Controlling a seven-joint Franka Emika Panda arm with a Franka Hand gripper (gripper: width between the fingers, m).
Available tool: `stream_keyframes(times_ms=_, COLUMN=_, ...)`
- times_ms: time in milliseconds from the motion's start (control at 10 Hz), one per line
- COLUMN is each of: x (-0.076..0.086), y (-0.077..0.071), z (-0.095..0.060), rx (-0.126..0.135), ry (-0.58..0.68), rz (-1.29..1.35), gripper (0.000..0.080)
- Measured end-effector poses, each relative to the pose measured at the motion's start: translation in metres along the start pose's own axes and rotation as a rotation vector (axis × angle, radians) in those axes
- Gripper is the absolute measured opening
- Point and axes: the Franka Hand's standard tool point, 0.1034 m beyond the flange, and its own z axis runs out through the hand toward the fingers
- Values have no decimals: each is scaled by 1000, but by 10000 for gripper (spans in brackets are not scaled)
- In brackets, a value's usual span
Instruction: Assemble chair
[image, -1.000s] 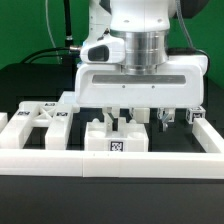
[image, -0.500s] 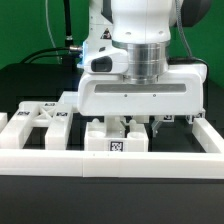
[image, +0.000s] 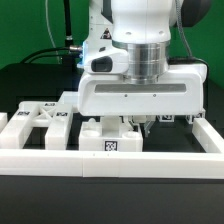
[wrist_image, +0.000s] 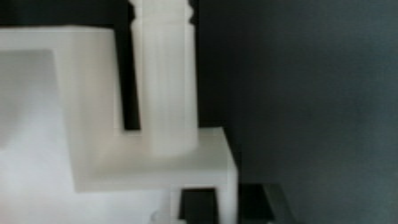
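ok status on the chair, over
gripper low over tagged block, fingertips hidden, grip unclear. other chair pieces on the exterior view's left, inside border rail. nothing seen blocking.

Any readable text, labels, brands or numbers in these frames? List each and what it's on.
Words, brands, numbers: none readable in either view.
Signs: black-and-white square tags, patterns rather than text, on the front block and the left pieces; too small to decode.
Wrist view: blurred white piece, no print visible.
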Motion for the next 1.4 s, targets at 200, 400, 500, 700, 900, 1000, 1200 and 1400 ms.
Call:
stream_keyframes(times_ms=200, x=0, y=-1, z=0, rx=0, ry=0, rz=-2, gripper=31)
stream_keyframes(times_ms=400, x=3, y=-20, z=1, rx=7, ry=3, rz=-30, gripper=31)
stream_keyframes(times_ms=500, x=10, y=-32, z=0, rx=10, ry=11, rz=-47, gripper=31)
stream_keyframes(times_ms=700, x=28, y=-55, z=0, rx=16, ry=35, rz=-78, gripper=31)
stream_keyframes(times_ms=900, x=38, y=-69, z=0, rx=19, ry=50, rz=-87, gripper=31)
stream_keyframes(times_ms=1000, x=38, y=-74, z=-1, rx=20, ry=43, rz=-87, gripper=31)
stream_keyframes(times_ms=1200, x=38, y=-85, z=0, rx=20, ry=42, rz=-89, gripper=31)
stream_keyframes(times_ms=1400, x=37, y=-93, z=0, rx=17, ry=43, rz=-88, gripper=31)
